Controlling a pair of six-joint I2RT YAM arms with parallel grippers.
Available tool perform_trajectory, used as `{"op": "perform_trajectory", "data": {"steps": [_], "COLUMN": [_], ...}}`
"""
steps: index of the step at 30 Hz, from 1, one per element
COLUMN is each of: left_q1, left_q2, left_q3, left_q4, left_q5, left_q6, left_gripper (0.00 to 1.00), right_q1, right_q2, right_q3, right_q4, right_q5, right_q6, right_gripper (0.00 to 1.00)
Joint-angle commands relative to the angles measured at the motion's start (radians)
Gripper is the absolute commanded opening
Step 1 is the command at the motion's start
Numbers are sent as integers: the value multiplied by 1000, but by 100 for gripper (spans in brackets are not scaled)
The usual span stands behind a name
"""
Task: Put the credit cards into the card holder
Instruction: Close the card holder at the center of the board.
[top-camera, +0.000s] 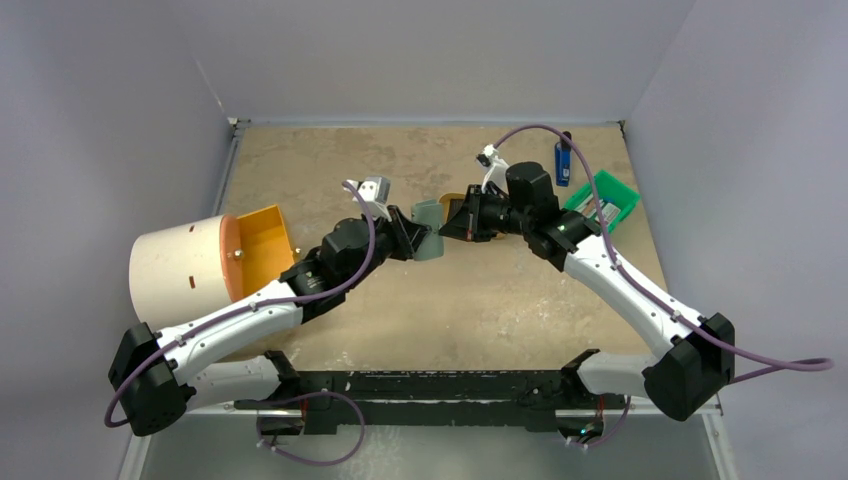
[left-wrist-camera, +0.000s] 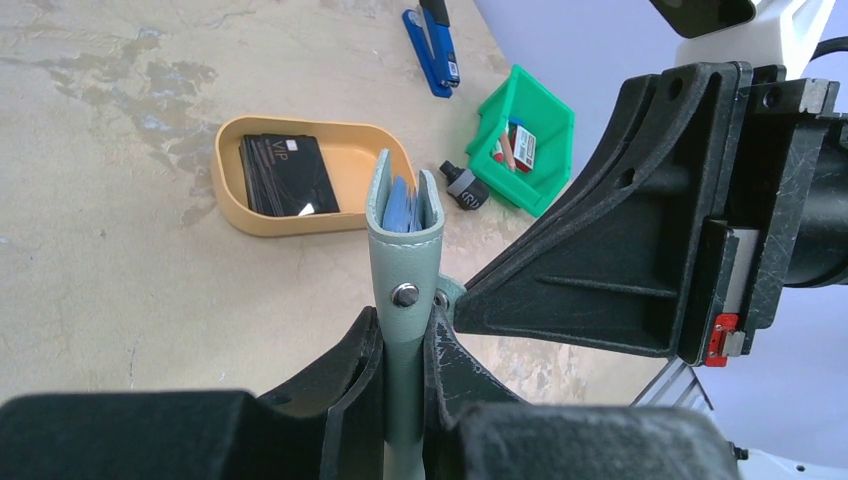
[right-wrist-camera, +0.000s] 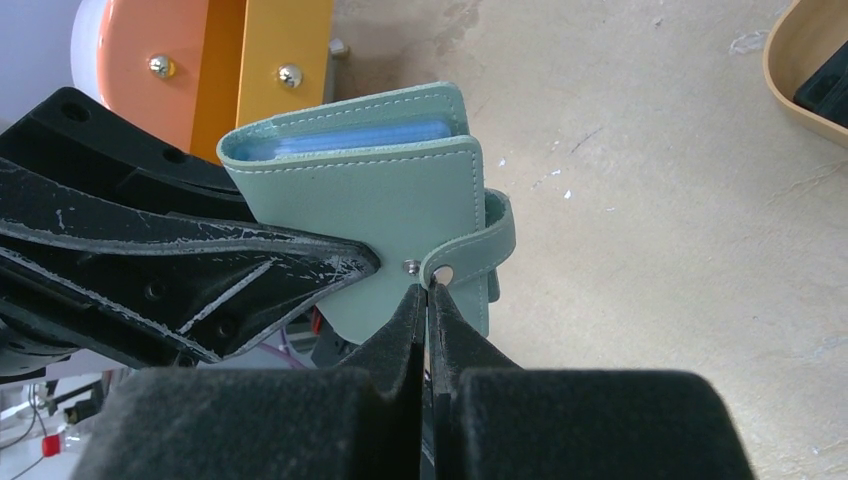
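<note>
1. My left gripper (left-wrist-camera: 405, 335) was almost closed. It squeezed the card holder (left-wrist-camera: 404, 262) by its lower end, with one finger on each side.
2. The card holder was green and soft. It stood up on its edge in the air, above the surface (left-wrist-camera: 100, 250), about in the middle between my two arms.
3. Blue plastic sleeves sat inside the card holder, tucked between its two sides. Only their top edges showed.
4. My right gripper (right-wrist-camera: 428, 292) was closed tight, with its two tips pressed together.
5. Those tips touched the end of the snap tab (right-wrist-camera: 472, 250), right by the little metal stud. I could not tell if a bit of the tab was caught between them.
6. The snap tab curled around from the far side of the card holder. Its end sat just beside the stud, and the stud showed bare.
7. A tan tray (left-wrist-camera: 300, 228) lay on the surface past the card holder. A stack of black cards (left-wrist-camera: 288, 175) lay flat inside it.
8. A green bin (left-wrist-camera: 548, 165) sat near the tray.
</note>
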Motion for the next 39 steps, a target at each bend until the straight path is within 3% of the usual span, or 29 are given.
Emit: {"op": "perform_trajectory", "data": {"steps": [1, 39], "left_q1": [-8, -11], "left_q2": [-27, -6], "left_q3": [19, 52], "left_q4": [47, 29], "left_q5": [-33, -14], "left_q6": [-1, 3], "left_gripper": [0, 0], "right_q1": [9, 15], "right_q2": [-12, 33], "right_q3": [10, 16], "right_q4": [22, 39], "right_q5": [-22, -62], "right_q6": [-23, -58], "right_gripper": [0, 0]}}
